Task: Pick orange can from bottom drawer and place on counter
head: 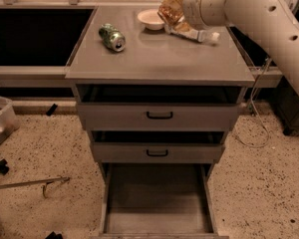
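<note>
In the camera view, the big white arm reaches in from the upper right of the frame. At its end, near the top middle, is the gripper. It looks closed around the orange can. So the can is up in the gripper, not in the bottom drawer.

That drawer is pulled out at the bottom of the frame, and I see no can on its grey floor. The two drawers above it are open a little.

The orange can is tilted, not straight up. The counter lies right under it, so I think the next move is down. The can hangs over the back part of the counter, toward the right.

A white bowl sits just to the left of the can, very close. A green can lies on its side farther left. I think the orange can could bump the bowl on the way down. The bare grey spot nearer the front looks safer.
</note>
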`<action>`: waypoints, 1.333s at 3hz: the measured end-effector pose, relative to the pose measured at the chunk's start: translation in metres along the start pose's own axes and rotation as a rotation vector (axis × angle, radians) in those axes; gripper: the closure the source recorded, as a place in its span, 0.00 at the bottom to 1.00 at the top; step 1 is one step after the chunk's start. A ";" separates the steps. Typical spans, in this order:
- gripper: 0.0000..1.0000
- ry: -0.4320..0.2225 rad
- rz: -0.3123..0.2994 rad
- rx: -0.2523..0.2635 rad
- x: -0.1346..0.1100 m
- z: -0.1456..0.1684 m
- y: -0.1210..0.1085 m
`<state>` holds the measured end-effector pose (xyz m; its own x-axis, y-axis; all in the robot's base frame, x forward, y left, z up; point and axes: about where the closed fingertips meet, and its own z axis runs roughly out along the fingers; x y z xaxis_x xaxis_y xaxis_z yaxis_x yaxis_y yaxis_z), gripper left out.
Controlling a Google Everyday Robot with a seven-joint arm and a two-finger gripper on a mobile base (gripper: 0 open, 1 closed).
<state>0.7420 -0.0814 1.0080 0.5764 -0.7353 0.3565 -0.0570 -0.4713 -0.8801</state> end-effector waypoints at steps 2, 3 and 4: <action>1.00 -0.187 0.165 -0.256 -0.037 0.009 0.061; 1.00 -0.329 0.255 -0.334 -0.099 0.011 0.103; 1.00 -0.329 0.255 -0.334 -0.099 0.011 0.103</action>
<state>0.6883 -0.0521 0.8787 0.7326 -0.6804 -0.0206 -0.4543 -0.4662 -0.7591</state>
